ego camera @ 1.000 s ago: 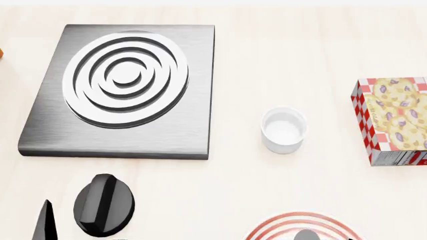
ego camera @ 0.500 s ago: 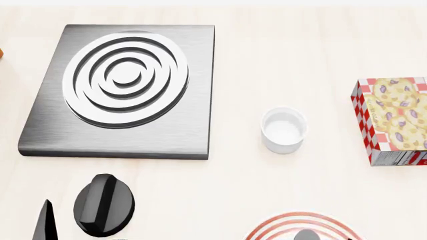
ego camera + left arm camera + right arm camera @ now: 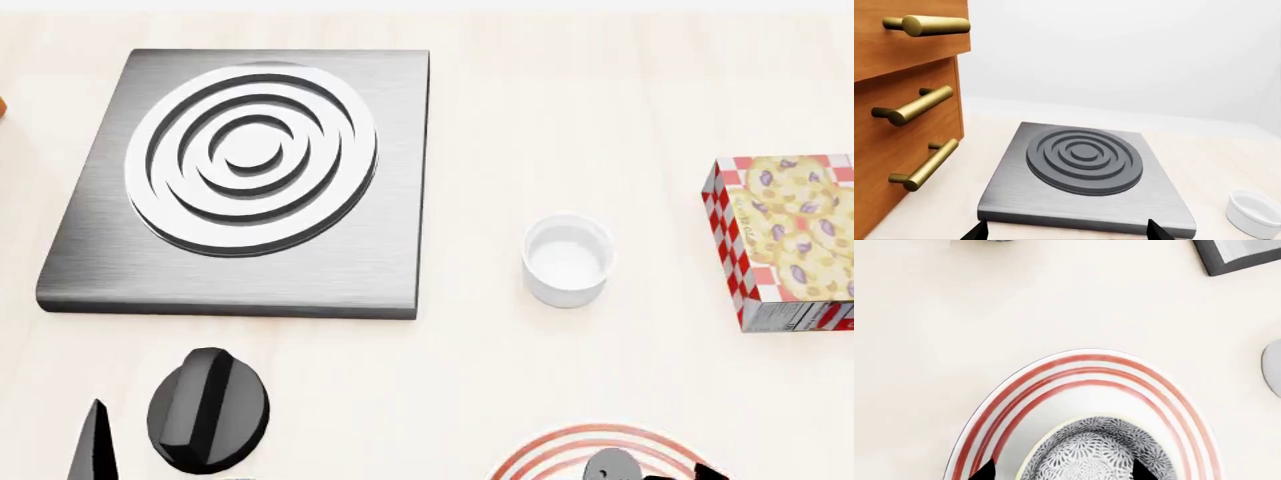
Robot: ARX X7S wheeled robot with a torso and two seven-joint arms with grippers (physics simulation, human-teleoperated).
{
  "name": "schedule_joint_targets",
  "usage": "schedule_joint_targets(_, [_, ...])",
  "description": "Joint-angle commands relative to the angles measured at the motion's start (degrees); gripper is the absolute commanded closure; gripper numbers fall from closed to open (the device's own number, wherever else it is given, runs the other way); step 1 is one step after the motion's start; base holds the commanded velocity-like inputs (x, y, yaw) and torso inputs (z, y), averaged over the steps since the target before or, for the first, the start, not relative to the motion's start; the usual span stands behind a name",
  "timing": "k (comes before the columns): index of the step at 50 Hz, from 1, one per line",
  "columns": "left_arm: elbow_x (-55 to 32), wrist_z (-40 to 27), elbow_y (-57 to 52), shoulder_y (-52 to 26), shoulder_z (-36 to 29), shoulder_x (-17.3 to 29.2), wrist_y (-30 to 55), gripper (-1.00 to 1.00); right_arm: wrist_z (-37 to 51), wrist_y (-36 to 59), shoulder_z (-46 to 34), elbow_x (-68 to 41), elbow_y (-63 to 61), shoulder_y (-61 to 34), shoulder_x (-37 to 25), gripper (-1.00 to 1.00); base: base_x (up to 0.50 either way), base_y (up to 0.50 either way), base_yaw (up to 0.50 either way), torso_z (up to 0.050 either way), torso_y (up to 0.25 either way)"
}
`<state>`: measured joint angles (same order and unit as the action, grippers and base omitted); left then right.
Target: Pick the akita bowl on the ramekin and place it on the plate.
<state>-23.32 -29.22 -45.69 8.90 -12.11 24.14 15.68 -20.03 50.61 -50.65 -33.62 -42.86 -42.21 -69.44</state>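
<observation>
A: Going left to right in the head view, what is sitting where?

B: The stove burner plate point(image 3: 240, 180) is filling the upper left, a black knob point(image 3: 207, 408) is lying at lower left, the ramekin point(image 3: 569, 260) is standing empty at centre right, and a cookie box point(image 3: 787, 240) is touching the right edge. The plate point(image 3: 534, 455) is peeking in at the bottom edge.

A: And the akita bowl?

B: In the right wrist view the akita bowl point(image 3: 1091, 452) is sitting on the plate point(image 3: 1087, 370), inside its red rings, at bottom centre.

A: How is it lying relative to the fingers?

B: The right gripper point(image 3: 1061, 471) is straddling it, one dark tip showing on each side of the bowl. Whether the fingers point(image 3: 985, 471) are pressing the rim or parted off it, I cannot tell.

A: The left arm?

B: The left gripper point(image 3: 1064, 231) is hanging open and empty over the tabletop point(image 3: 1227, 160), facing the burner, well apart from the bowl. The right arm is nearer, so I judge release and a straight lift remain.
</observation>
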Motion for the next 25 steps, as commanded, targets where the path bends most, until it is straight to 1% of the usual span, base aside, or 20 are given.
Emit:
schedule_joint_targets(1, [-0.2,-0.15,0.16,-0.14,-0.18,0.1,0.05,-1.0,1.69,-0.27,2.48,-3.39,-2.78,-0.38,-0.88,-1.0,0.0,0.0,0.0,0.0,0.0])
schedule_joint_targets(10, [-0.59,-0.43,-0.1,-0.1,0.02,0.35,0.18,-1.0,3.41,-3.51,4.0,-5.95,-3.1,1.47,-2.37,-1.0,0.0,0.0,0.0,0.0,0.0])
schedule_joint_targets(17, [-0.63,-0.59,-0.29,-0.04,-0.02,0.5,0.14,-1.0,4.75,-4.17,5.04,-7.9,-5.31,1.95,-4.23,-1.0,0.0,0.0,0.0,0.0,0.0])
schedule_joint_targets(25, [-0.69,-0.69,-0.36,-0.03,-0.16,0.63,0.09,-1.0,8.15,-9.43,8.1,-11.93,-7.8,2.88,-7.57,-1.0,0.0,0.0,0.0,0.0,0.0])
